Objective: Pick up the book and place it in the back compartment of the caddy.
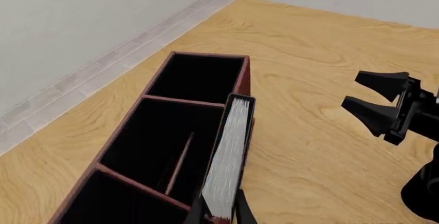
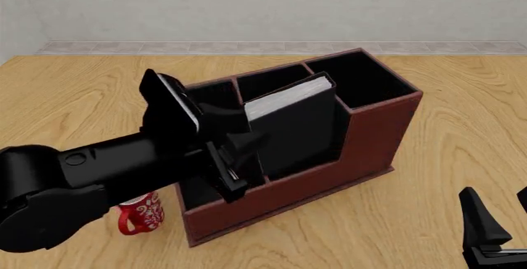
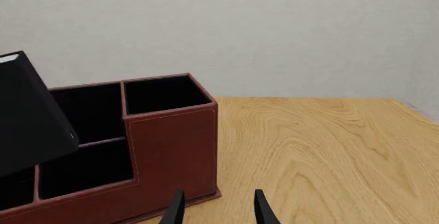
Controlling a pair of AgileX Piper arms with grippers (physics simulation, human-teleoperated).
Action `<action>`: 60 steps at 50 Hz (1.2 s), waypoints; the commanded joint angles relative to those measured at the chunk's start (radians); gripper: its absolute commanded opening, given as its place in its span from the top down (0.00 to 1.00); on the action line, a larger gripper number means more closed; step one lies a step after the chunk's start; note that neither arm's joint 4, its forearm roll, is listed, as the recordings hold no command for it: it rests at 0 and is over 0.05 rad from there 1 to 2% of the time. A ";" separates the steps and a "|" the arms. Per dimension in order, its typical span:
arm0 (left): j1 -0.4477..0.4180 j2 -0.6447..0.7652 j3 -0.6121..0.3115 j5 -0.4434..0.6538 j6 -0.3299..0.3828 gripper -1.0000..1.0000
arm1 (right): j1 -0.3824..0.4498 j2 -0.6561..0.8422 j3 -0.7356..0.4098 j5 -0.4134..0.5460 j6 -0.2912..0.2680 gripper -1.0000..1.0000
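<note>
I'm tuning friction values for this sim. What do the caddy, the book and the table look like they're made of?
Caddy: reddish-brown leather-look walls with faint edge stitching, matte black lining; possibly faux leather.
Book: hardcover, plain matte black cover, white paper page edges showing fine lines.
Table: light wood with clear grain, low sheen; could be laminate.

No readable text anywhere; mug (image 2: 142,215) bears white swirl pattern only, no letters or numbers.

Front view: left pincer (image 2: 234,158) hides the book (image 2: 300,127) lower corner; mug (image 2: 142,215) half behind arm; right pincer (image 2: 494,235) cropped at 5 o'clock.
</note>
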 commanded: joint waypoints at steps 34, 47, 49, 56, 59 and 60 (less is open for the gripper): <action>0.042 0.184 -0.057 -0.093 0.027 1.00 | 0.001 -0.001 0.001 0.000 0.000 0.00; 0.048 0.253 -0.107 -0.098 0.027 1.00 | 0.001 -0.001 0.001 0.000 0.000 0.00; 0.052 0.268 -0.113 -0.099 0.043 1.00 | 0.000 0.000 0.001 0.000 0.000 0.00; 0.061 0.286 -0.135 -0.091 0.047 1.00 | 0.000 -0.001 0.001 0.000 0.000 0.00; 0.066 0.298 -0.130 -0.105 0.046 1.00 | 0.000 -0.001 0.001 0.000 0.000 0.00; 0.065 0.299 -0.131 -0.103 0.045 1.00 | 0.000 -0.001 0.001 0.000 0.000 0.00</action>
